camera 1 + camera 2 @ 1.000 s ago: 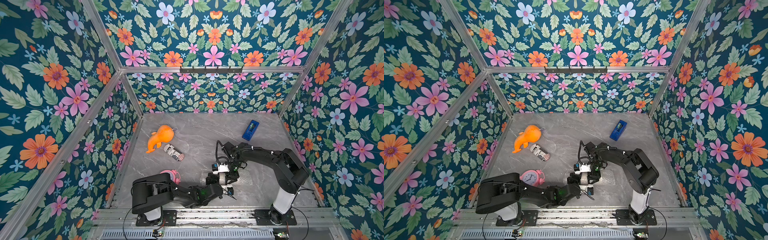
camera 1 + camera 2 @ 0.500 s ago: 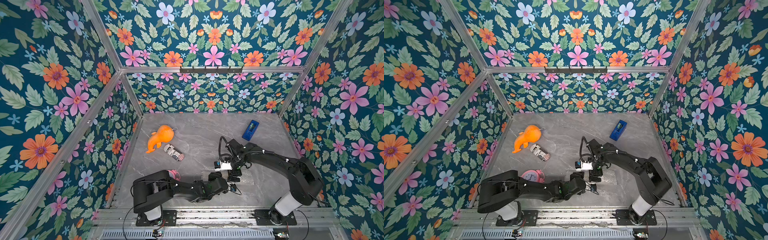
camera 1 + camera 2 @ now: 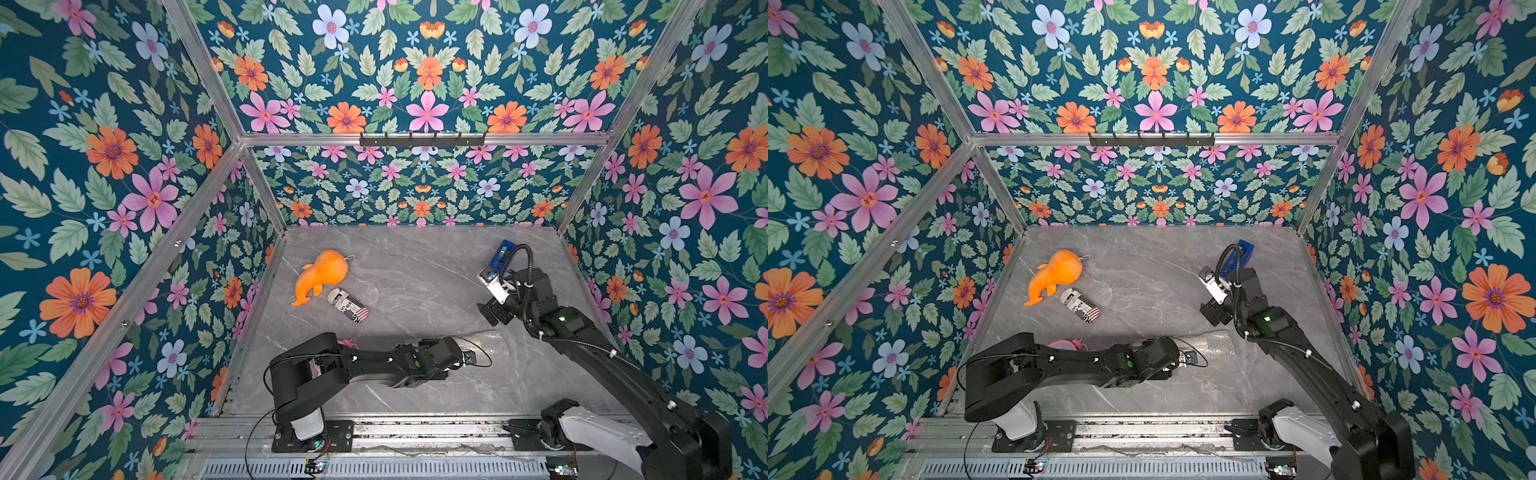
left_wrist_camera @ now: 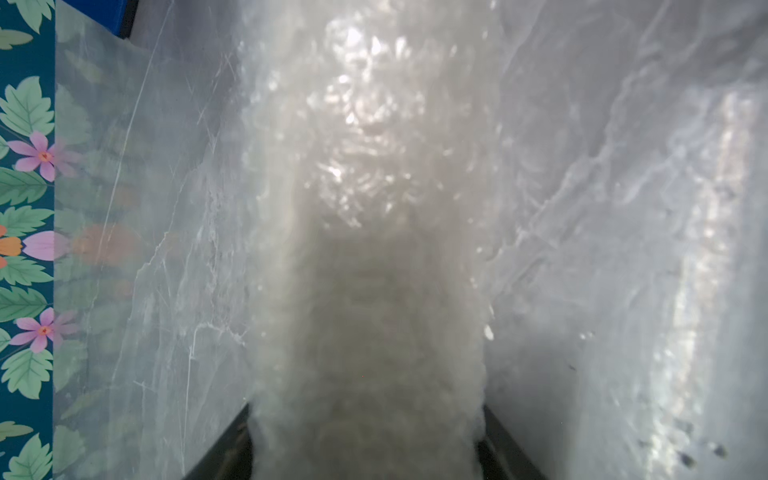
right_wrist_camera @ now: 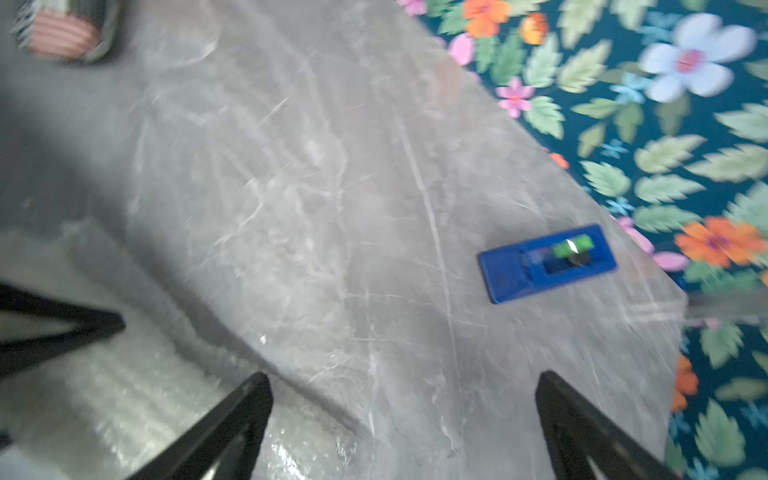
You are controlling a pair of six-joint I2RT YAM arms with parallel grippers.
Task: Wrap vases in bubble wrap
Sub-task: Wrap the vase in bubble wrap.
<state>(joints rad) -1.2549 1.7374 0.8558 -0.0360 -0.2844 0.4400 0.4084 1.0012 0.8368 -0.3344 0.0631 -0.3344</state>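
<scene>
Clamping one bubble wrap (image 4: 365, 145) bundle, left pincer (image 4: 365, 440); right pincer (image 5: 403, 376) spread wide, empty; one can (image 3: 348, 304), one orange toy (image 3: 320, 274).

- Table (image 3: 415, 270) — grey marble-look top.
- Printed can (image 3: 348, 304) — on its side.
- Orange plush toy (image 3: 320, 276) — just beside the can.
- Blue box (image 3: 500, 255) — well right of the can.
- Pink clock (image 3: 1065, 345) — nearer than the can, mostly hidden.
- Bubble wrap (image 3: 1208, 340) — bundled, right of the can and nearer.

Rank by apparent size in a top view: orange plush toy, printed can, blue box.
1. orange plush toy: clearly largest.
2. printed can and blue box: not ranked. They look about alike, and the right arm hides part of the box.
</scene>
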